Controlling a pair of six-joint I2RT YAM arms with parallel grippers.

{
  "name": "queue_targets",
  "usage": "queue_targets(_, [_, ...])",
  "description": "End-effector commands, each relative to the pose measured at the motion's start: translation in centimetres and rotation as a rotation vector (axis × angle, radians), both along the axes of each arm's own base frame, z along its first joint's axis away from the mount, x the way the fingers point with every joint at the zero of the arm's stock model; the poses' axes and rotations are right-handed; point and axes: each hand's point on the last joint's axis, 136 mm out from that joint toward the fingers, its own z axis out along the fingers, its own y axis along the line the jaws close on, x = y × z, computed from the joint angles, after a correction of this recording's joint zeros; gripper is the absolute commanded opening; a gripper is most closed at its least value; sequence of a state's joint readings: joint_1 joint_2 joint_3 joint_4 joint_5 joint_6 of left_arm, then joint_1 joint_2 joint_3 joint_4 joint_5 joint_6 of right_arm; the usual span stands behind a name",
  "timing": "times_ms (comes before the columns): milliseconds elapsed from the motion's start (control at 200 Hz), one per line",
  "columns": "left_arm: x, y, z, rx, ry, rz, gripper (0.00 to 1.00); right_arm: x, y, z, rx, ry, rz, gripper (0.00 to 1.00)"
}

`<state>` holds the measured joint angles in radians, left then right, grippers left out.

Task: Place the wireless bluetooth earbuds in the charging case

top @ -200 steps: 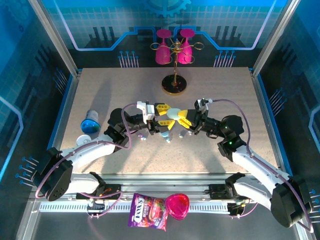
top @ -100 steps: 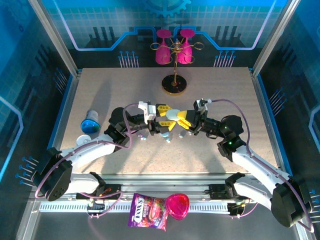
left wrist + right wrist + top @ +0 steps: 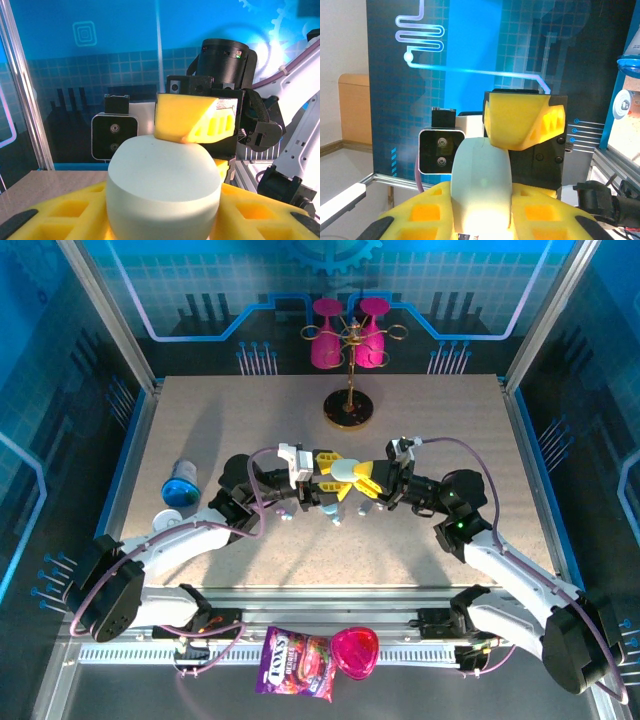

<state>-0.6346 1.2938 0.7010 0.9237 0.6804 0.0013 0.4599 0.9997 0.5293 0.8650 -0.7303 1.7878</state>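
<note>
A pale mint, pebble-shaped charging case (image 3: 345,473) hangs above the middle of the table, held from both sides. My left gripper (image 3: 333,483) comes in from the left and my right gripper (image 3: 361,483) from the right. In the left wrist view the case (image 3: 165,185) sits wide between my yellow fingers (image 3: 65,215), with a finger of the other gripper (image 3: 195,120) on its top. In the right wrist view the case (image 3: 481,180) stands edge-on between my fingers (image 3: 545,215). Tiny pale earbuds (image 3: 336,520) lie on the table below. The case looks closed.
A blue round cap (image 3: 181,488) lies at the table's left. A gold stand (image 3: 349,410) with pink glasses (image 3: 347,335) stands at the back middle. A sweets packet (image 3: 293,676) and a pink heart-shaped box (image 3: 355,653) rest on the front rail.
My left gripper's jaws have drawn in a little on the case. Both grippers and the case have stayed at about the same height.
</note>
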Motion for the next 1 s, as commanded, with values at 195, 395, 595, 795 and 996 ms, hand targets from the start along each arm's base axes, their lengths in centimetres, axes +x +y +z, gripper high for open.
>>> queue_targets(195, [-1.5, -0.5, 1.6, -0.014, -0.045, -0.074, 0.36, 0.2, 0.1, 0.8, -0.001, -0.038, -0.02, 0.15])
queue_targets(395, [-1.5, -0.4, 1.3, -0.006, -0.032, -0.071, 0.3, 0.0, 0.0, 0.5, -0.047, -0.059, -0.043, 0.38])
queue_targets(595, [-1.2, 0.1, 0.7, 0.028, 0.062, -0.029, 0.28, -0.3, -1.3, 0.9, -0.146, -0.248, -0.146, 0.75])
queue_targets(795, [-1.2, 1.2, 0.0, 0.053, 0.203, 0.017, 0.23, -1.0, -3.0, 0.2, -0.404, -0.505, -0.247, 0.88])
queue_targets(996, [-1.6, 1.9, -0.1, 0.057, 0.271, 0.022, 0.21, -2.3, -3.6, 0.2, -0.697, -0.831, -0.217, 0.99])
